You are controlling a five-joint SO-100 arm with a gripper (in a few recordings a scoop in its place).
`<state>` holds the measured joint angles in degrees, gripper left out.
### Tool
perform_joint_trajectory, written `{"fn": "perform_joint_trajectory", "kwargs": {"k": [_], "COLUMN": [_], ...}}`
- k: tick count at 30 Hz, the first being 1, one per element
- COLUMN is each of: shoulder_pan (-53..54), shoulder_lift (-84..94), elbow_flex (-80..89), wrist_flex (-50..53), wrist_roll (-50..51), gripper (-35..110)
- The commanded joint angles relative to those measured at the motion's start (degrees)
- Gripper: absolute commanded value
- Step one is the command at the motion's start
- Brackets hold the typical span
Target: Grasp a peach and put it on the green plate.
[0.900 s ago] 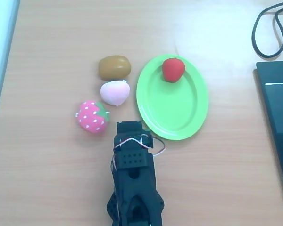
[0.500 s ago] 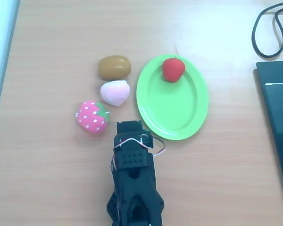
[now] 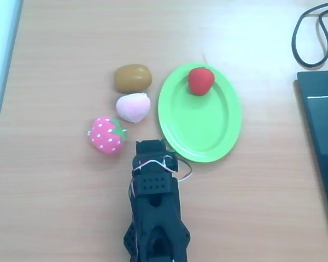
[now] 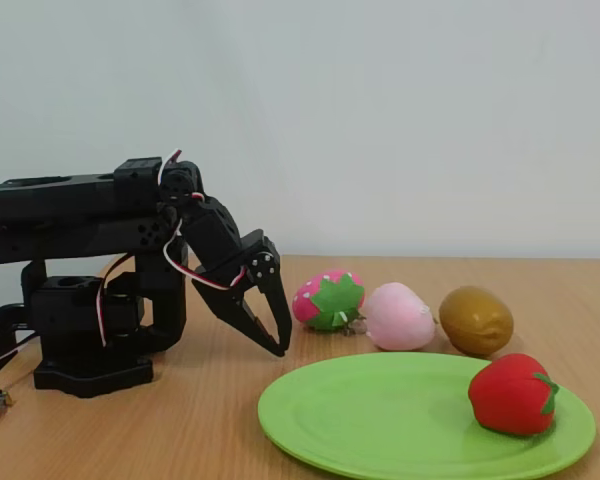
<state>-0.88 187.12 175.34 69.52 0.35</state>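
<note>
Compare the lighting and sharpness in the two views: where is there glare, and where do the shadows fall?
Overhead view: pale glare washes the table along the top, and the picture is slightly soft. Fixed view: even light, sharp gripper, faint shadows under the green plate and peach.

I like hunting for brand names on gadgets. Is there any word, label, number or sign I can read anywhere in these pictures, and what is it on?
None can be read.
The black arm and its claw: no lettering shows.
The peach, the green plate and the other toy fruits: plain, no print.
The dark flat device at the overhead view's right edge: no legible marking.
</note>
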Motion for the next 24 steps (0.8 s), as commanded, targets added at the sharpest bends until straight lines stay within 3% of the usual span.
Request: {"fn": "perform_joint_trajectory", "kwargs": {"k": [1,24], "shoulder_pan": [-0.97,-0.62], "shoulder_lift": [-0.53,-23.38], "elbow_flex": [-2.11,-23.82], "wrist_flex": [0.0,-10.72], "wrist_roll": [0.0,-6.42], "gripper": [-8,-2]}}
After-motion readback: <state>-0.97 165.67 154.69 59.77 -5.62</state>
